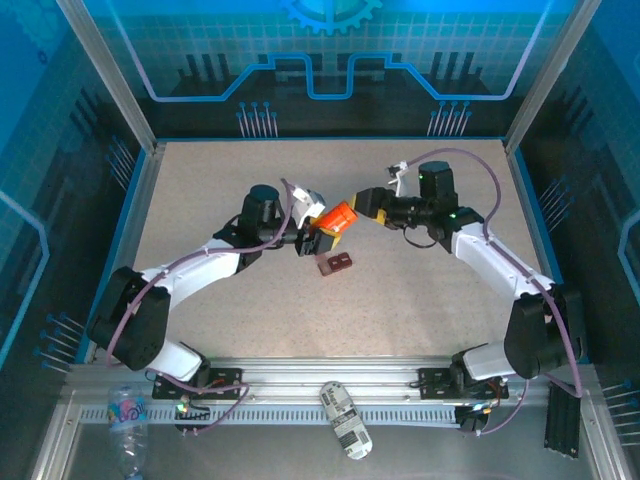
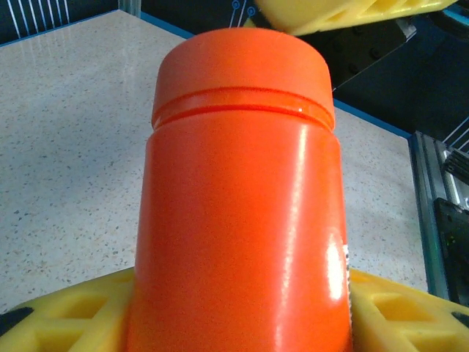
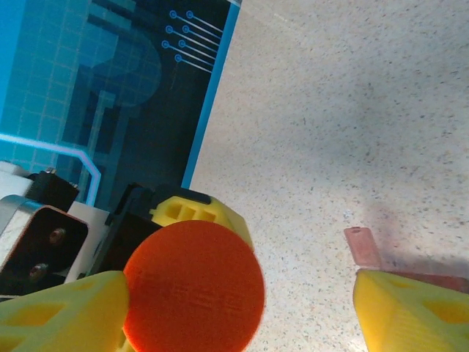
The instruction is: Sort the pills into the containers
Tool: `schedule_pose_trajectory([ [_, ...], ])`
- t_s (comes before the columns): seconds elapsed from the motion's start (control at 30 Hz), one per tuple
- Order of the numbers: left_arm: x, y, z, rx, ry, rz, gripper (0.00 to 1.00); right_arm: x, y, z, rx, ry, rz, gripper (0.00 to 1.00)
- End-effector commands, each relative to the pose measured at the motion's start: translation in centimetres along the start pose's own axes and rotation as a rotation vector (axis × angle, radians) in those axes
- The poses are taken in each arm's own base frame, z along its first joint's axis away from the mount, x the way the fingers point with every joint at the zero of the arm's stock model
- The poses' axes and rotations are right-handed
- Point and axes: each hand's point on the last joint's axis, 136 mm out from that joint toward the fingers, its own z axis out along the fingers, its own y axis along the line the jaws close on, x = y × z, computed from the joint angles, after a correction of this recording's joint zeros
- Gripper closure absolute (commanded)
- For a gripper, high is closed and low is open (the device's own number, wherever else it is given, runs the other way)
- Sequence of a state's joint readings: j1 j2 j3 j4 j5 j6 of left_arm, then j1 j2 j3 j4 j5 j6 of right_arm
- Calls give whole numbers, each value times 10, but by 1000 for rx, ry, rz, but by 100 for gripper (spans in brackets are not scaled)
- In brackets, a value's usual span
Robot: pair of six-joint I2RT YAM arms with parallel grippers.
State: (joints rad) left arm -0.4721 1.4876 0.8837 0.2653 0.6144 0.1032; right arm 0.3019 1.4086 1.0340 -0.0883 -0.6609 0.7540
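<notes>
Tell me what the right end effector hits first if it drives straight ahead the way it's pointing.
Most likely the cap of the orange bottle, which the left end effector holds. The cap faces the open right end effector head-on and looks close, though the exact depth is unclear.

So this whole setup sits inside a little booth. The tabletop (image 1: 250, 320) under the left gripper (image 1: 322, 236) and the right gripper (image 1: 362, 204) is a speckled beige stone-look surface. A thin blue border (image 1: 330, 139) runs along its far edge. Behind both grippers, the back wall (image 1: 330, 60) is a glossy blue panel with circuit-style lines and a gear graphic (image 1: 330, 12) up top. Out to the sides of the grippers there are dark blue side walls (image 1: 40, 200) with a grid pattern, and silver aluminium posts (image 1: 105, 75) slant up at the back corners. On the near side of the grippers, an aluminium rail (image 1: 330, 368) runs across the table edge. The lighting is soft and even, with just faint shadows.
</notes>
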Motion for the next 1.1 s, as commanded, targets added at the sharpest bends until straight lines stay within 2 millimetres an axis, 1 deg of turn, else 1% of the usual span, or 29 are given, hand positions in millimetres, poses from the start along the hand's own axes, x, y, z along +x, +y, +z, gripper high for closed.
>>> schedule_pose_trajectory([
  [0.0, -7, -4, -4, -8, -21, 35, 100, -10, 20, 7, -23, -30, -41, 21],
  [0.07, -9, -4, -5, -16, -28, 41, 100, -8, 25, 12, -32, -17, -47, 24],
  [0.2, -9, -2, -6, -31, -39, 43, 100, -5, 26, 17, -41, -6, -43, 33],
  [0.27, -10, -2, -6, -36, -45, 46, 100, -3, 28, 20, -54, 5, -38, 34],
  [0.43, -9, 0, -6, -40, -47, 42, 100, 2, 30, 24, -65, 19, -43, 52],
  [0.47, -10, -1, -7, -42, -52, 44, 100, 3, 30, 24, -70, 23, -44, 54],
  [0.57, -10, 1, -7, -48, -58, 45, 100, 7, 32, 26, -87, 42, -46, 53],
  [0.67, -11, 1, -7, -45, -61, 44, 100, 10, 35, 28, -112, 66, -61, 54],
  [0.7, -12, 0, -7, -42, -63, 44, 100, 12, 37, 29, -129, 83, -74, 56],
  [0.8, -13, -3, -7, -26, -61, 45, 100, 15, 44, 29, -176, 120, -155, 62],
  [0.93, -17, -9, -8, 13, -47, 40, 100, 25, 58, 19, -290, 173, -393, 62],
  [1.0, -18, -13, -9, 34, -44, 34, 100, 29, 57, 13, -298, 173, -506, 62],
  [1.07, -21, -15, -10, 48, -44, 24, 100, 26, 51, 10, -282, 160, -544, 61],
])
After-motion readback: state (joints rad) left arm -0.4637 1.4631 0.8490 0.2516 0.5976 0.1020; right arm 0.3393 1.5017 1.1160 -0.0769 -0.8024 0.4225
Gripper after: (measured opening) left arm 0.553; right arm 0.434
